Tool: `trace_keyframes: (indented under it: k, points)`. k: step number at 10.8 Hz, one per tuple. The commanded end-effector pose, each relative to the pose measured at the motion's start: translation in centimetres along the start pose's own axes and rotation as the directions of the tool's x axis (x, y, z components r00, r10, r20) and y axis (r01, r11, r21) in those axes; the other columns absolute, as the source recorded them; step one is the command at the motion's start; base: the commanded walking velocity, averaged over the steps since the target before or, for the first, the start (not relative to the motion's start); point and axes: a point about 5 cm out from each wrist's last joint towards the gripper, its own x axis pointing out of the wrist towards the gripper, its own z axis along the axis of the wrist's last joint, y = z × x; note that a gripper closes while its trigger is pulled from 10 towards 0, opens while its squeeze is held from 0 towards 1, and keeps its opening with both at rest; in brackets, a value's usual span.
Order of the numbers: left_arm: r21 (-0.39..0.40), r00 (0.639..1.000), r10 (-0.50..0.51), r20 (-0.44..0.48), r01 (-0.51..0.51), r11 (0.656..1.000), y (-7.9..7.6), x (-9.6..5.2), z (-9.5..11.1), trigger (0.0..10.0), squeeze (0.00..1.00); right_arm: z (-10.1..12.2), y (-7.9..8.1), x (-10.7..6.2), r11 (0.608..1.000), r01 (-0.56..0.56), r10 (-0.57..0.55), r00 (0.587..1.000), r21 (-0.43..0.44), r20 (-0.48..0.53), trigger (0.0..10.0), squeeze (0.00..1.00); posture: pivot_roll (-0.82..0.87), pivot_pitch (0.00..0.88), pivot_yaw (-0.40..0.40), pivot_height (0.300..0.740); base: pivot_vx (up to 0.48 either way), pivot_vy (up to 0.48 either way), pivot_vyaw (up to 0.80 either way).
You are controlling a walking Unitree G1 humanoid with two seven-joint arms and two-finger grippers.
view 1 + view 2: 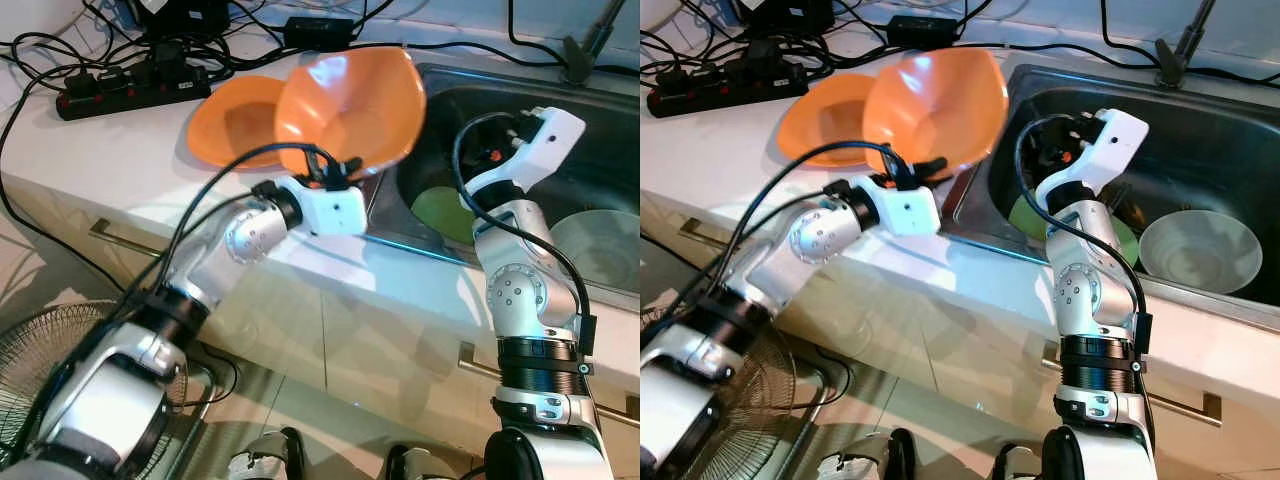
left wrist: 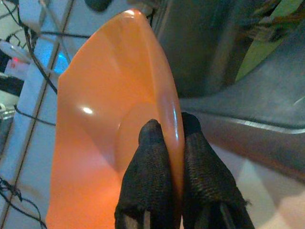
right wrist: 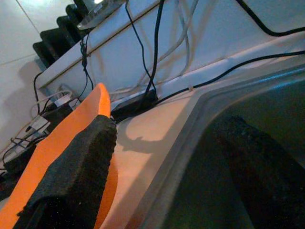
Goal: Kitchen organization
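The left hand is closed tight on the rim of an orange bowl, one black finger against the inside and the other against the outside. The bowl stands tilted above the hand, its hollow turned toward the robot, over the white worktop right at the near-left edge of the steel sink. Just behind the held bowl and partly covered by it, a second orange bowl lies on the worktop. Further beyond the left hand, by the wall, a black power strip sits among a tangle of black cables.

The right hand is raised over the sink basin, on the sink side of the held bowl. Its two fingers are spread wide with nothing between them; in the right wrist view one finger overlaps the bowl's orange edge, and I cannot tell if it touches. Below and beside the right arm, a green plate lies in the bottom of the sink, and a pale bowl rests upright further along the basin, away from the left hand.
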Motion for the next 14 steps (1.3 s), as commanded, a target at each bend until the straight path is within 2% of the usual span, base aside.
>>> trace_keyframes:
  k: [1,2,5,6,7,10,12,13,14]
  points:
    - [0.012,1.000,-0.021,0.020,0.021,1.000,-0.2,0.1,0.5,10.0,0.00,0.5,0.7,0.4,0.999,-0.041,0.041,0.999,0.006,0.003,10.0,0.00,0.01,0.085,0.064,0.740,0.000,0.000,0.00]
    - [0.014,0.999,-0.031,0.021,0.031,0.999,-0.3,0.0,0.5,10.0,0.00,0.4,0.8,0.4,0.999,-0.046,0.046,0.999,0.008,-0.002,10.0,1.00,0.01,0.085,0.064,0.740,0.000,0.000,0.00]
    - [0.019,0.998,-0.062,0.021,0.062,0.998,-0.9,-0.1,0.7,10.0,0.00,0.3,1.2,0.7,0.997,-0.072,0.072,0.997,0.005,-0.018,10.0,1.00,0.02,0.064,0.061,0.740,0.000,0.000,0.00]
    - [0.022,0.997,-0.067,0.030,0.066,0.998,-1.1,-0.1,0.9,10.0,0.00,0.1,1.5,0.7,0.996,-0.089,0.089,0.996,0.002,-0.025,10.0,0.45,0.02,0.059,0.060,0.740,0.000,0.000,0.00]
    - [0.028,0.998,-0.058,0.040,0.057,0.998,-1.0,0.0,1.1,10.0,0.00,-0.1,1.7,0.8,0.995,-0.099,0.099,0.994,-0.003,-0.034,10.0,0.00,0.02,0.059,0.060,0.740,0.000,0.000,0.00]
    - [0.036,0.997,-0.058,0.050,0.056,0.998,-1.1,0.1,1.4,10.0,0.00,-0.8,2.5,1.0,0.993,-0.122,0.122,0.991,0.005,-0.061,10.0,0.00,0.02,0.074,0.054,0.740,0.000,0.000,0.00]
    - [0.076,0.997,-0.043,0.069,0.037,0.996,-0.6,-0.1,1.6,10.0,0.00,-1.4,3.0,0.9,0.991,-0.134,0.135,0.988,0.018,-0.081,10.0,0.00,0.03,0.081,0.053,0.740,0.000,0.000,0.00]
    - [0.122,0.996,-0.046,0.072,0.037,0.992,-0.4,-0.4,1.6,10.0,0.00,-1.7,3.1,0.9,0.990,-0.143,0.144,0.985,0.019,-0.096,10.0,0.00,0.03,0.085,0.050,0.740,0.000,0.000,0.00]
    - [0.128,0.996,-0.049,0.068,0.040,0.991,-0.4,-0.6,1.4,10.0,0.00,-1.7,3.1,1.0,0.989,-0.144,0.145,0.985,0.019,-0.097,10.0,0.00,0.04,0.087,0.049,0.740,0.000,0.000,0.00]
